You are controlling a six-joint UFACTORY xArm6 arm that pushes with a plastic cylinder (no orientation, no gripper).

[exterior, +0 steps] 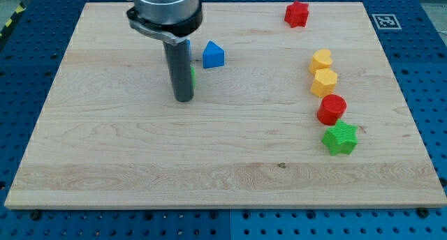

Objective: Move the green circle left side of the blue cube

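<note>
text: none readable | sign: square marker tag [383, 21] on board corner [360, 10]

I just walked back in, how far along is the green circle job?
Not nearly done: my tip is against the green circle, which is mostly hidden behind the rod, left of the blue triangular block. A blue sliver behind the rod may be the cube. Still left: moving the green circle to the left side of the blue cube.

Bright, even overhead light and a sharp picture across the whole board.

The wooden board [223, 156] reads evenly lit from corner to corner, no glare on the grain. Shadows are soft and short: a faint one hugs the green star [340, 139] near the right edge, another sits under the rod by my tip [183, 99]. Focus holds edge to edge, edges look straight, no motion blur.
</note>
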